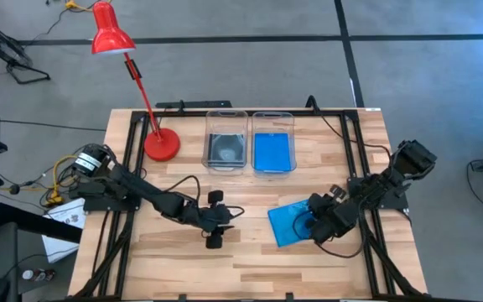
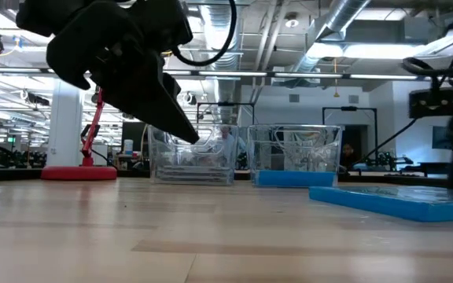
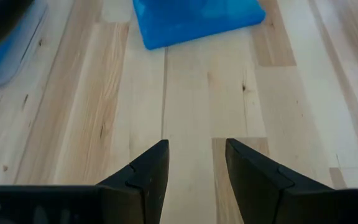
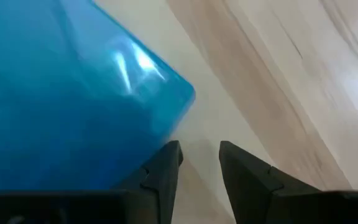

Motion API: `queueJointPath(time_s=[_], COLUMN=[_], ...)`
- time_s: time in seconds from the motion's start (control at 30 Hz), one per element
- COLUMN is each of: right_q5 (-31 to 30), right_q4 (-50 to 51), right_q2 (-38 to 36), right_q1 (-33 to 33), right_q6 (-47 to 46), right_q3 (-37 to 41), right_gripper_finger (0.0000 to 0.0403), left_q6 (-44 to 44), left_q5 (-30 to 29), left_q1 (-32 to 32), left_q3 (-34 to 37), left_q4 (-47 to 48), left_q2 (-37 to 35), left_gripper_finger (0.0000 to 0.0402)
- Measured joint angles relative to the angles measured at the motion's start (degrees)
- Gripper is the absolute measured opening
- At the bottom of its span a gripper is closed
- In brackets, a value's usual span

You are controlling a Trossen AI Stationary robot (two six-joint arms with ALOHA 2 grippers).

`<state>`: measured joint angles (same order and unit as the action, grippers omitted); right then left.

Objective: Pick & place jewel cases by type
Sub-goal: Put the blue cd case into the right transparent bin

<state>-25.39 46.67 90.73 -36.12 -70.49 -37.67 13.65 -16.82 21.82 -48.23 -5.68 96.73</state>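
I see one blue jewel case (image 1: 290,223) lying flat on the wooden surface (image 1: 250,268), near my right hand (image 1: 315,228); that hand is released, with nothing between its fingers, right at the case's edge; my left hand (image 1: 225,214) waits mid-surface, released too; two clear bins (image 1: 250,141) sit farther back, one with a blue case (image 1: 272,151) inside.

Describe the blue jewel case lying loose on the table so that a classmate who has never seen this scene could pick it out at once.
Start at the light wooden table and find the two clear rectangular plastic bins side by side near its far edge. Nearer than the right bin, by the right gripper, lies a thin flat bright blue plastic jewel case. It alone lies on bare wood, skewed, outside any bin.
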Motion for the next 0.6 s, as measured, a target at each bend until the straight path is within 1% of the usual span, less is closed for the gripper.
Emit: queueJointPath(time_s=[0.1, 0.23, 0.37, 0.5, 0.53, 0.6], right_q5=[-1.17, -0.87, 0.89, 1.29, 1.27, 0.75], right_q4=[-4.54, -10.81, -20.33, -30.34, -31.94, -31.26], right_q2=[0.1, 0.21, 0.63, 0.63, 0.63, 0.63], right_q1=[1.42, 3.1, 5.05, 7.53, 8.06, 9.04], right_q6=[4.61, 10.99, 18.3, 26.87, 28.18, 28.67], right_q3=[-0.45, -1.26, -2.35, -2.42, -2.47, -2.82], right_gripper_finger=[0.0118, 0.0118, 0.0118, 0.0118, 0.0118, 0.0118], left_q6=[0.57, 1.13, 2.11, 3.6, 4.29, 5.9], left_q5=[0.09, 0.13, 1.89, 2.84, 2.84, 3.07], left_q1=[0.03, 0.15, 0.28, 0.28, 0.28, 0.28], left_q3=[0.0, 0.0, 0.0, 0.0, 0.0, -0.02], left_q4=[0.15, 0.29, 0.57, 1.59, 1.9, 2.84], left_q2=[0.0, 0.0, 0.0, 0.0, 0.0, 0.0], left_gripper_finger=[0.0153, 0.0153, 0.0153, 0.0153, 0.0153, 0.0153])
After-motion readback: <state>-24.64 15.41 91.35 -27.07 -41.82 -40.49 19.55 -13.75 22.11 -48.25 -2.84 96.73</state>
